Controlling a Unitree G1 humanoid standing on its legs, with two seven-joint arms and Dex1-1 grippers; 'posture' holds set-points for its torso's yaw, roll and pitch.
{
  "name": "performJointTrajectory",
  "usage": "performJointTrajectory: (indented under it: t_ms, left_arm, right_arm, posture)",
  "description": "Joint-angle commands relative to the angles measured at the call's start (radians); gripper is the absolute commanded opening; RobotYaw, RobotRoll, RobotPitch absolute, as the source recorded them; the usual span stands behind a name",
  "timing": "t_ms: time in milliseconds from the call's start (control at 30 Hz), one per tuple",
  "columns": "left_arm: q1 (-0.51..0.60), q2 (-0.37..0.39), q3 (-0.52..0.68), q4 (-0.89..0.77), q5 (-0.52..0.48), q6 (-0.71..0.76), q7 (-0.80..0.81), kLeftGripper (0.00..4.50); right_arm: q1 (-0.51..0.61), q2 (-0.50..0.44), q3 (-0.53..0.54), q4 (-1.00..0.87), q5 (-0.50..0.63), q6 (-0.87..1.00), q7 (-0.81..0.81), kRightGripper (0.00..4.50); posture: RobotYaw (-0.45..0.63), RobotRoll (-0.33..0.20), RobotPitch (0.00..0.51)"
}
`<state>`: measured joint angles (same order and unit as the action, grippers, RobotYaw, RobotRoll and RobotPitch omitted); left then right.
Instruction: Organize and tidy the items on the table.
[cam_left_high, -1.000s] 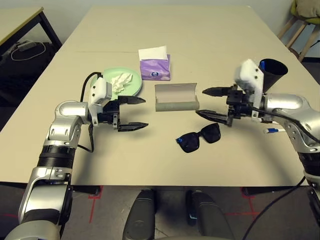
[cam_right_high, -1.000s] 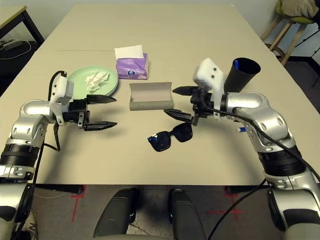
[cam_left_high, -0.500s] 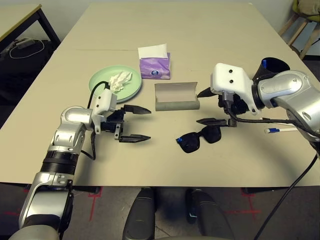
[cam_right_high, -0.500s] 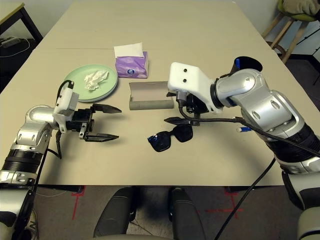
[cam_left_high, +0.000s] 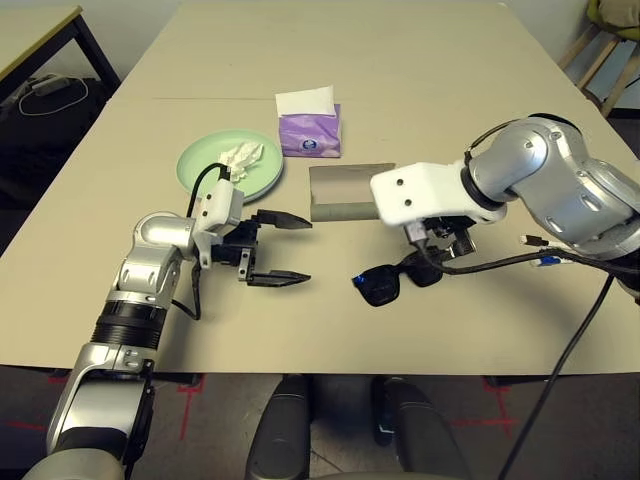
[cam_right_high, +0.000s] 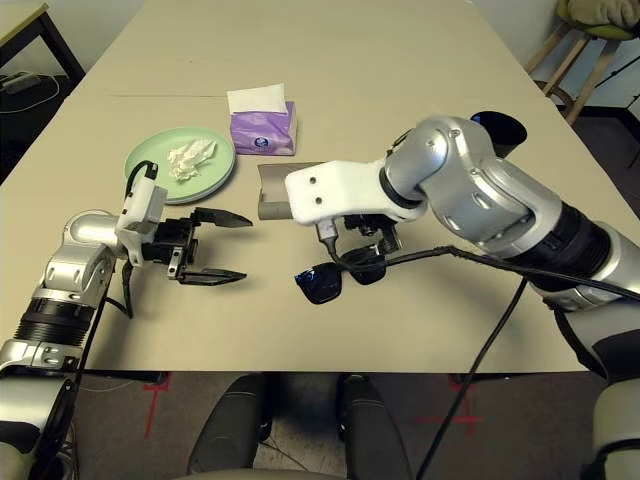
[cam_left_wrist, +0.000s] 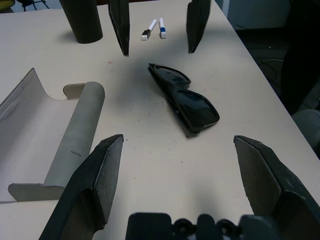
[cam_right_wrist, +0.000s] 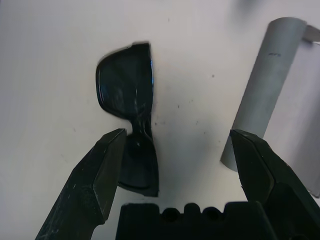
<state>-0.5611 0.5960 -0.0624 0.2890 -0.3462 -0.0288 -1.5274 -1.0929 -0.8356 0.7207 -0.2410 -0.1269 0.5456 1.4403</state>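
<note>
Fingers on both grippers stand wide apart and grip nothing: the right gripper points steeply down over the black sunglasses, its fingers straddling one lens without touching it as far as the wrist view shows, while the left gripper hangs level above bare tabletop, aimed across toward the sunglasses. By size, the table comes first, a wide beige top with items spread across its near half, so I judge the tidying barely begun. The green plate sits on the robot's left with the crumpled white tissue lying on it; whether that counts as sorted or as rubbish to clear I cannot say. The purple tissue box stands just beyond the plate, upright with a sheet poking out, and looks to need no handling. The grey glasses case lies open near the middle, lid flap laid back, with nothing in it. The black cup stands at the far right, mostly hidden behind the right arm. The sunglasses lie folded on the table just in front of the case, near it but apart from it. Smallest is the blue-capped pen, lying near the cup with a second, black-capped marker beside it. Getting the sunglasses into the case and closing it looks like the step in hand; the pens remain loose after that.
</note>
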Motion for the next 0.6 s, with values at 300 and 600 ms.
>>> performJointTrajectory:
  t_ms: [300, 600]
  left_arm:
    - [0.014, 0.007, -0.017, -0.044, 0.004, 0.001, 0.015, 4.48]
    - [0.01, 0.006, -0.02, -0.047, 0.007, 0.006, 0.03, 4.48]
  right_arm:
    - [0.07, 0.049, 0.014, -0.001, -0.129, -0.083, 0.043, 4.5]
    - [0.055, 0.094, 0.025, 0.047, -0.202, -0.081, 0.098, 4.5]
  posture:
    - [0.22, 0.0, 0.191]
    - [0.22, 0.0, 0.19]
